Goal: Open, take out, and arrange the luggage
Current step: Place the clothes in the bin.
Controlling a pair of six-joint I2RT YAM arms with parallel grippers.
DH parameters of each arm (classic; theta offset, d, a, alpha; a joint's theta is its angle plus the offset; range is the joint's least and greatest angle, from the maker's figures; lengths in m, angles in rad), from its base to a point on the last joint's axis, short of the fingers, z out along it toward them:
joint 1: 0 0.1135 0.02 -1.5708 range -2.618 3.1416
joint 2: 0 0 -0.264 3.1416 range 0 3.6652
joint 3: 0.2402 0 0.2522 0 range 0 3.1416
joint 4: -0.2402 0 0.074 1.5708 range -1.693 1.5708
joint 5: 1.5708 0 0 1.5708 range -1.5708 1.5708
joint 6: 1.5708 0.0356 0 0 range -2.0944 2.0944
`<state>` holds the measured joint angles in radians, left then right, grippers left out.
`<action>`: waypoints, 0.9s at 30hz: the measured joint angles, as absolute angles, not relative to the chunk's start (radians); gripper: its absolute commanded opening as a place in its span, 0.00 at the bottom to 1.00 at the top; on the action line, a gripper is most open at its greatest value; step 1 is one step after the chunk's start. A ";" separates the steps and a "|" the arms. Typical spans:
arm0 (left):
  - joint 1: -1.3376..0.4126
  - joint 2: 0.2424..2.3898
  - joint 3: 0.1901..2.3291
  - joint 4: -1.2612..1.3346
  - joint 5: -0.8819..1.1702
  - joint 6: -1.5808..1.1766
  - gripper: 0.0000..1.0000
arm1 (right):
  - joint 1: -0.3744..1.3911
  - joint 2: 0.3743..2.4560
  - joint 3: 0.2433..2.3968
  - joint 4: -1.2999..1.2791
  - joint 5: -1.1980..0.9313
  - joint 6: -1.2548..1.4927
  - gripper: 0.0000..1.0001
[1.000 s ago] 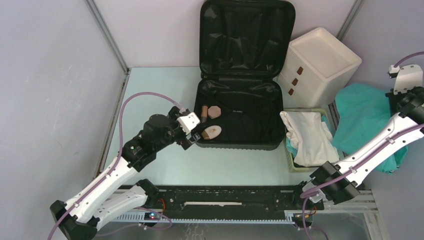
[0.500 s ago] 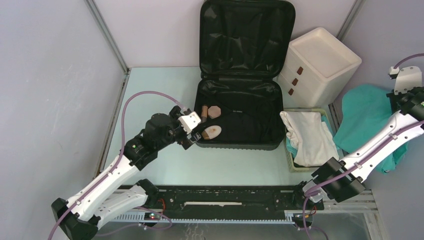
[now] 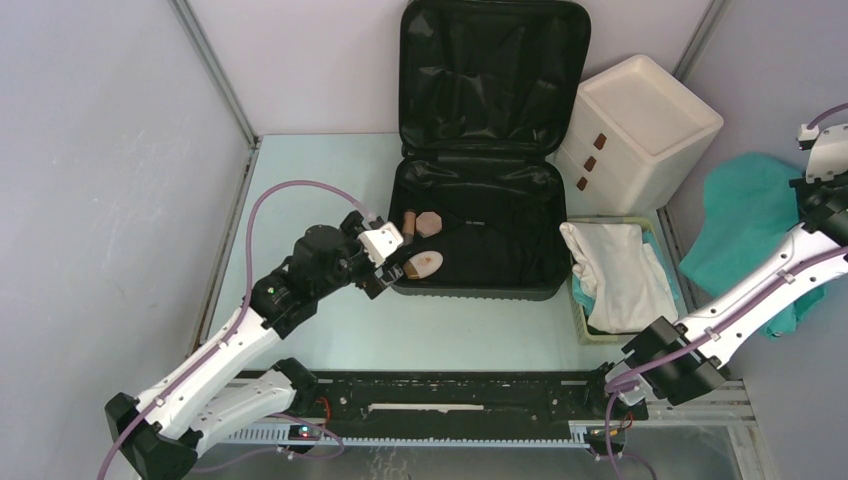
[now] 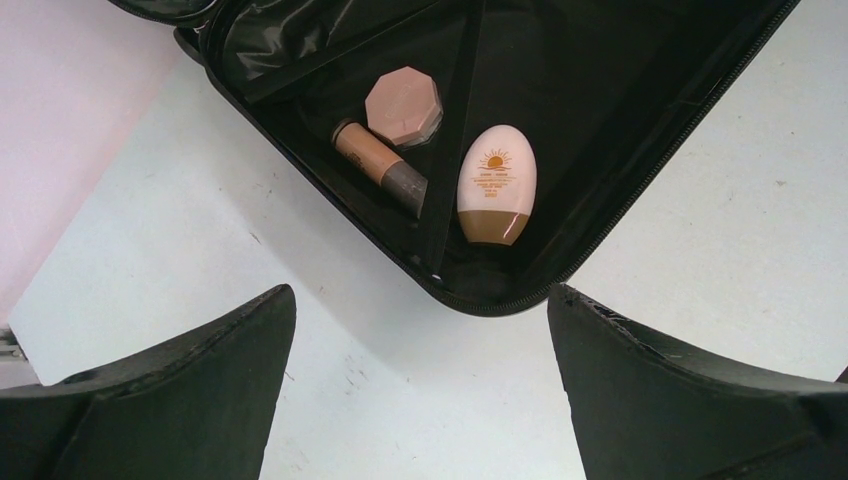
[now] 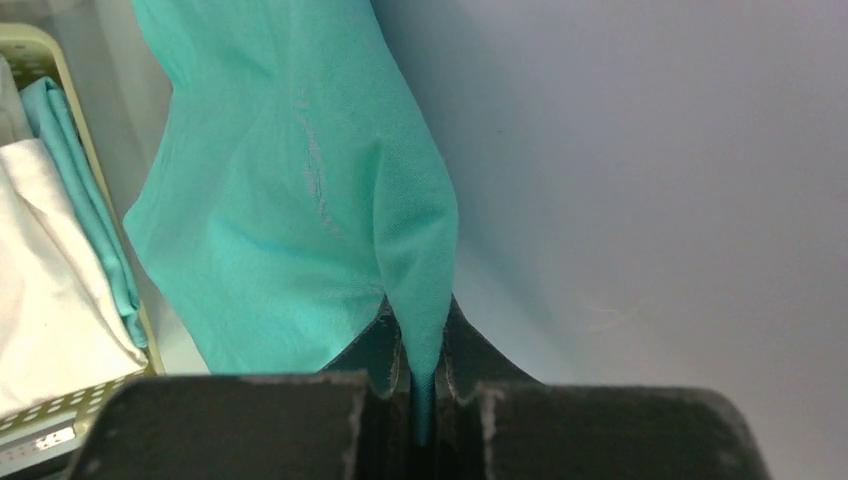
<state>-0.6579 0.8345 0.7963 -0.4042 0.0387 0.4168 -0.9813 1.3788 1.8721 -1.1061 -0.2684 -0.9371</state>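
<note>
**Item: luggage**. Black hard-shell case, laid open at the middle of the far half of the table, its lid stood up against the back wall. Three small articles are seen in the near-left corner of the lower half:
- an oval white bottle with a brown cap
- an octagonal pink compact
- a brown tube

A black strap is drawn between the bottle and the other two.

**Left gripper**. Held above the case's near-left corner with its fingers spread wide and nothing between them. The bottle is judged to be the next thing to be taken out.

**Right gripper**. Clamped on a fold of teal cloth, raised at the far right, clear of the case.

**Surroundings.** A white three-drawer box is set just right of the case. In front of it is a pale yellow basket holding white cloth.

**Hazards.**
- A finger may be caught on the zipped rim or the strap if the left gripper is lowered too near the corner.
- The smooth, rounded bottle may be squeezed out sideways by an off-centre grip.
- The teal cloth is pinched by a narrow fold only and may slip free or be dragged across the basket.
</note>
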 measured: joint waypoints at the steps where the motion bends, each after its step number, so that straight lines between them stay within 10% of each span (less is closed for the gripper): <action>1: -0.657 0.836 0.796 -0.404 0.039 0.417 1.00 | -0.982 1.377 1.875 -1.098 -0.270 -0.936 0.00; 27: -0.654 0.844 0.796 -0.404 0.056 0.416 1.00 | -0.825 1.148 1.460 -0.969 -0.292 -0.932 0.00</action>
<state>-0.6537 0.8444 0.7963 -0.4038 0.0559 0.4164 -0.8249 1.1477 1.4601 -0.9688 -0.2924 -0.9318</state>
